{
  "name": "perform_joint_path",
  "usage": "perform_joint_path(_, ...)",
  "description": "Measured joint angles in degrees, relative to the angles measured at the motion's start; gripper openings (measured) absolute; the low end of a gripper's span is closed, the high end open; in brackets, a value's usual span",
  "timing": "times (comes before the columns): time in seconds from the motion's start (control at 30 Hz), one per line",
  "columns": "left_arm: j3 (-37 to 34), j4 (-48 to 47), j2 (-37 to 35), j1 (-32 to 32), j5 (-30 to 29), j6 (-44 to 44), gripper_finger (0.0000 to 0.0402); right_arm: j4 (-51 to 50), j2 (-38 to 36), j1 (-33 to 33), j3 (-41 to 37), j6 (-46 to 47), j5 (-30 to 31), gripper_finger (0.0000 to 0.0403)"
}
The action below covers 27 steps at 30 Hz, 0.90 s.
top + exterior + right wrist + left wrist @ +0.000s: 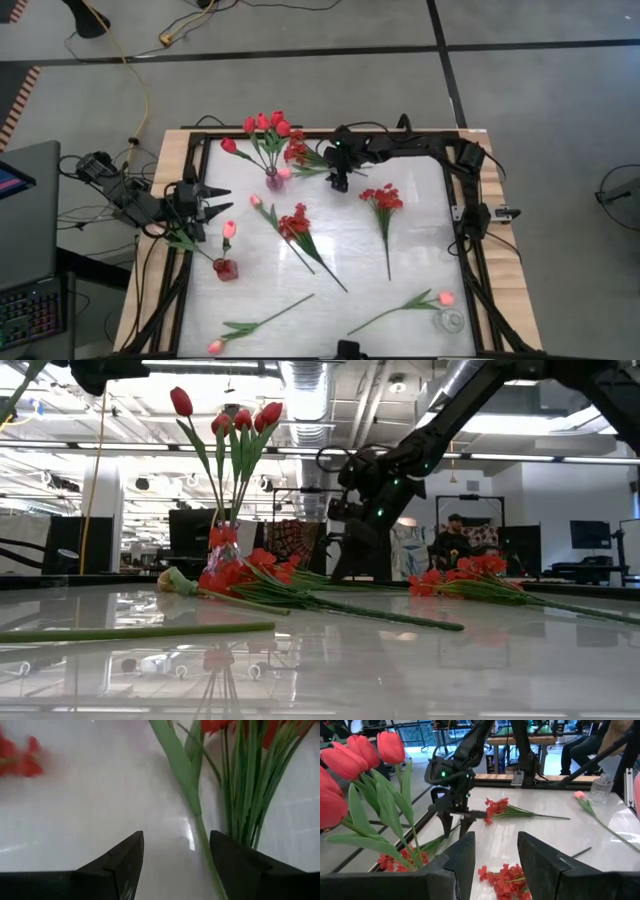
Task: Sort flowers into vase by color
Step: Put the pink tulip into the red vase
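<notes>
Lying on glossy white table [330, 300]: thin-stemmed flowers [383, 200] (plastic-looking).

place: open-plan lab | cues: exposed ceiling ducts [310, 385], monitors [590, 535]

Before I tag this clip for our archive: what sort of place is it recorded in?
Probably a robotics lab or open workshop: a framed table on a concrete floor, exposed ceiling ducts, and monitors with a seated person behind it.
</notes>
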Motion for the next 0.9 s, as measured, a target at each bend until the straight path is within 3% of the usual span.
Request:
perform_joint_path(0.2, 0.0, 0.1, 0.0, 0.0, 0.5, 0.2, 0.0137, 1.8, 2.5, -0.3, 0.0, 0.0, 4.0, 0.0255)
perform_joint_path(0.6, 0.0, 0.1, 0.0, 0.0, 0.4, 1.1, 0.0137, 3.1, 2.5, -0.3, 0.0, -1.4, 3.7, 0.0255)
perform_joint_path(0.9, 0.0, 0.1, 0.0, 0.0, 0.5, 1.1, 0.0137, -0.6, 2.5, -0.2, 0.2, -2.6, 7.1, 0.0255)
